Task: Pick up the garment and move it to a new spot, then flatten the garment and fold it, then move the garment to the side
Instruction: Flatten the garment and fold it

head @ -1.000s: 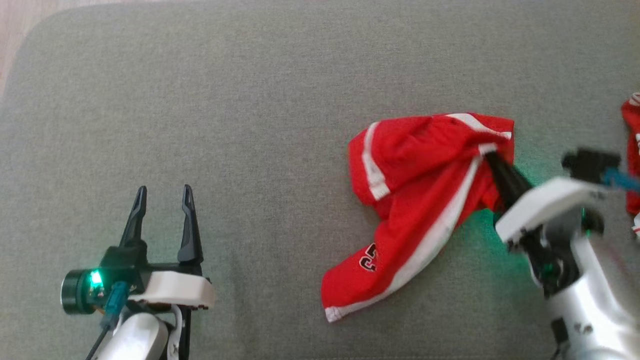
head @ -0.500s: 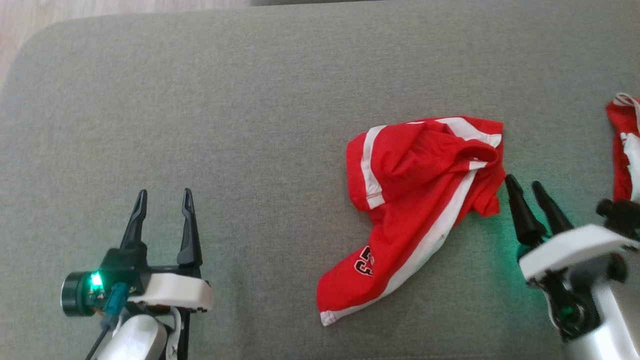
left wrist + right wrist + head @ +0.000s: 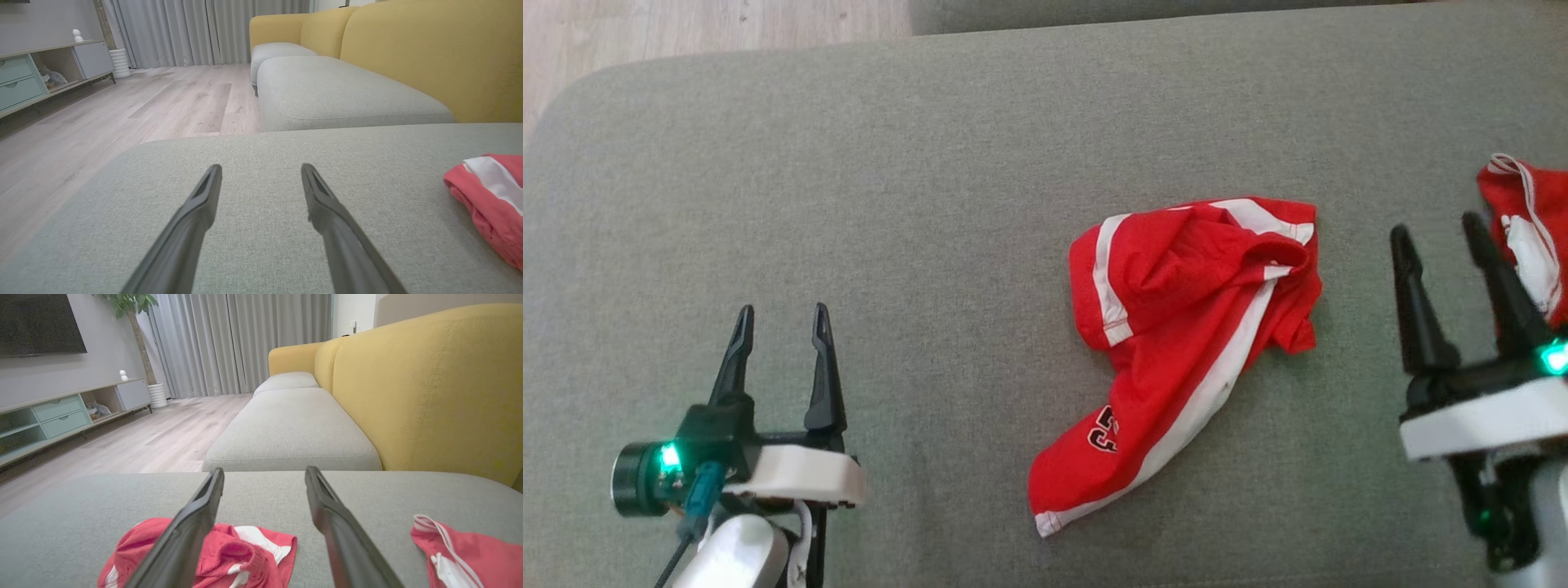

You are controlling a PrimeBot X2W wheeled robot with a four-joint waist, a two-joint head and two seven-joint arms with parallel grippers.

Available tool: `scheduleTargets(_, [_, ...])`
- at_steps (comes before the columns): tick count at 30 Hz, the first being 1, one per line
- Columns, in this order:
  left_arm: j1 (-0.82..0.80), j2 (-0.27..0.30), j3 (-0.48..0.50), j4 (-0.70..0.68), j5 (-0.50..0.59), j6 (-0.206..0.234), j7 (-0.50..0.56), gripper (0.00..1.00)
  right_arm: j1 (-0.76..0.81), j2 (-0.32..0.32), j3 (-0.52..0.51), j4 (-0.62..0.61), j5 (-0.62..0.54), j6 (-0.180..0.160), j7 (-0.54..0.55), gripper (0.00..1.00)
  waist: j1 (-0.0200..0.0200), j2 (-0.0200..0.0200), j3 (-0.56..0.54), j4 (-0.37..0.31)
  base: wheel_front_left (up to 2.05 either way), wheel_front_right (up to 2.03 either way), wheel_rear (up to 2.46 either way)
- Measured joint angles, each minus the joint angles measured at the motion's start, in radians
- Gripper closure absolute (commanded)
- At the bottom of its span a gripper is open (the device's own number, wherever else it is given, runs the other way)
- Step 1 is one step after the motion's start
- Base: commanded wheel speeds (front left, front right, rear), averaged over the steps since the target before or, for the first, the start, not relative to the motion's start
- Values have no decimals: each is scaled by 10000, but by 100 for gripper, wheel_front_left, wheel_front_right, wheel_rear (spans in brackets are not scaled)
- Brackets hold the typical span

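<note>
Garment (image 3: 1184,327): red with white stripes and a dark printed mark, lying crumpled and loose on the grey cushion (image 3: 890,163), right of centre in the head view. Upper part is bunched in folds. 1 end trails toward the lower middle of the frame, with its hem flat on the cushion.

My left end effector (image 3: 782,310), lower left of the frame: 2 fingers (image 3: 823,367) spread wide, nothing between them, well apart from the garment. In the left wrist view the garment's edge sits at the right border, clear of my fingers.

My right end effector (image 3: 1435,224), right side of the frame: fingers likewise spread wide and empty, near the garment's right edge but not touching it. In the right wrist view the garment lies at lower left, partly behind 1 finger.

2nd red garment (image 3: 1527,237), white trim, at the right border. My right end effector overlaps it in the head view, and I cannot tell whether they touch. Wooden floor (image 3: 686,33) in the upper left corner.
</note>
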Motion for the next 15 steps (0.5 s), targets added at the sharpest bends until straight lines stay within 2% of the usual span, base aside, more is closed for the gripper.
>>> scheduleTargets(6, [195,150,12,-136,-2,73,86,0,755,489,-79,-593,-102,0,349,0,0,0,-12,-69,0,0,0])
scheduleTargets(15, [187,238,-107,-374,2,69,253,0,751,669,-90,-755,0,0,575,0,0,0,10,-116,0,0,0])
